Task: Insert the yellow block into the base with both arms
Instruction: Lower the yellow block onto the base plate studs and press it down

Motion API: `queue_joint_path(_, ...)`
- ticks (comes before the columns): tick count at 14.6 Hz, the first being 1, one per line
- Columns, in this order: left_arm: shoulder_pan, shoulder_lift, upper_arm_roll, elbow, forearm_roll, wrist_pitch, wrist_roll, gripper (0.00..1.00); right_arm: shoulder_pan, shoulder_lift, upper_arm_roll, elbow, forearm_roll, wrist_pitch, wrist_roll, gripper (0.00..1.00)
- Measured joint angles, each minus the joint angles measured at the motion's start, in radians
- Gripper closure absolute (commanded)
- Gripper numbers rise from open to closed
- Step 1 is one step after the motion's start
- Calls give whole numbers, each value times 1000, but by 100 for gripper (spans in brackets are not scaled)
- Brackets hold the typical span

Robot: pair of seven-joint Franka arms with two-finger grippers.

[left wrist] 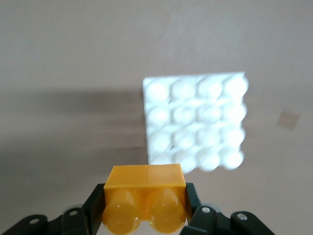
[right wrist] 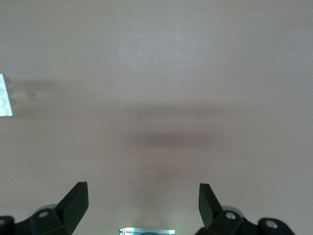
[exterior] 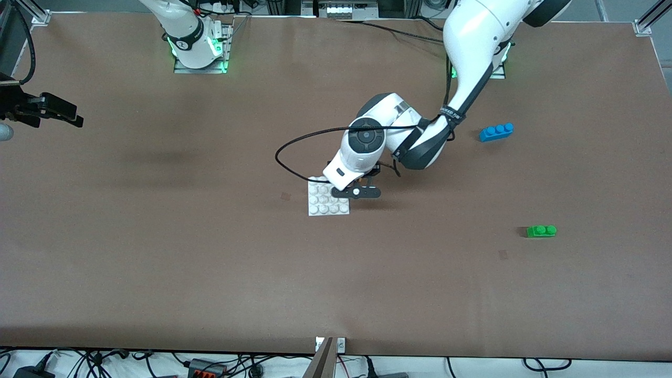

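The white studded base (exterior: 326, 203) lies near the table's middle. It also shows in the left wrist view (left wrist: 195, 122) and at the edge of the right wrist view (right wrist: 4, 95). My left gripper (exterior: 353, 185) hangs over the base's edge toward the robots. In its wrist view it (left wrist: 145, 198) is shut on the yellow block (left wrist: 145, 182), held above the table with its two studs facing the camera. The block is hidden under the wrist in the front view. My right gripper (exterior: 73, 116) waits at the right arm's end of the table, open and empty (right wrist: 143, 196).
A blue three-stud brick (exterior: 496, 132) and a green two-stud brick (exterior: 541, 231) lie toward the left arm's end of the table, the green one nearer to the front camera. A black cable loops from the left wrist (exterior: 294, 152).
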Motion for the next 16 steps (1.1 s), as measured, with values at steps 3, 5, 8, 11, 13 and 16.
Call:
queue_joint_path(3,-40,49,50,60,-3,70,-17,46,0,0,0,0,0,0,0,0)
queue_joint_path(5,-79,72,81,90,-7,80,-31,46,0,2,0,0,0,9,0,0)
queue_joint_path(8,-127,90,102,107,-8,80,-40,46,0,6,0,0,0,25,0,0)
queue_joint_path(11,-167,101,121,110,-8,80,-57,46,-6,12,-2,0,0,29,1,0)
queue_joint_path(13,-172,112,124,110,-8,80,-59,46,-9,13,-2,0,0,29,1,0)
queue_joint_path(16,-172,128,129,111,-8,81,-59,46,-9,16,-2,0,0,35,1,0)
